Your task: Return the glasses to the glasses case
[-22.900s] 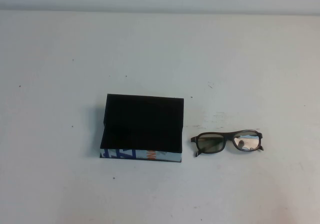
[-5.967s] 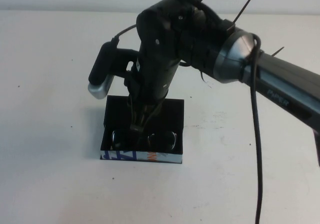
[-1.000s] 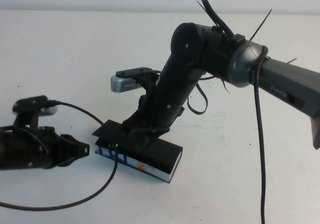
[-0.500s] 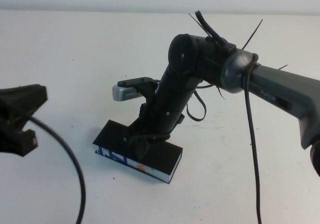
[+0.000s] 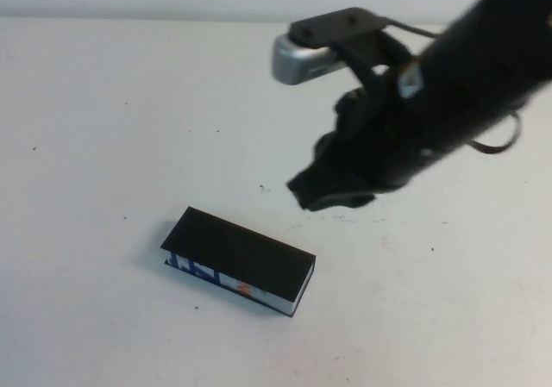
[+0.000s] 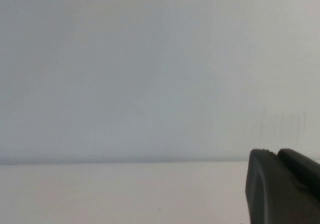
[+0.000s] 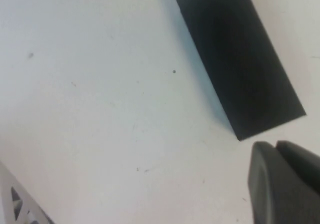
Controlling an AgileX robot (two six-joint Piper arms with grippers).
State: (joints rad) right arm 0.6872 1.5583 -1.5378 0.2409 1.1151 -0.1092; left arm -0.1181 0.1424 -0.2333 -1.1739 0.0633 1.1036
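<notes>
I count one glasses case [image 5: 239,260], lid closed, near the surface's [image 5: 103,128] front edge. My right hand [image 5: 323,190] hangs above it, pinched together, empty. The left hand [image 6: 282,186] is at the edge of its own wrist view, closed and empty.

No legible text anywhere.

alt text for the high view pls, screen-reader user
A closed black glasses case lies at an angle on a white table, its printed side strip facing the camera. The right gripper, shut and empty, hangs above the table to the case's right; the left gripper is out of frame.
</notes>
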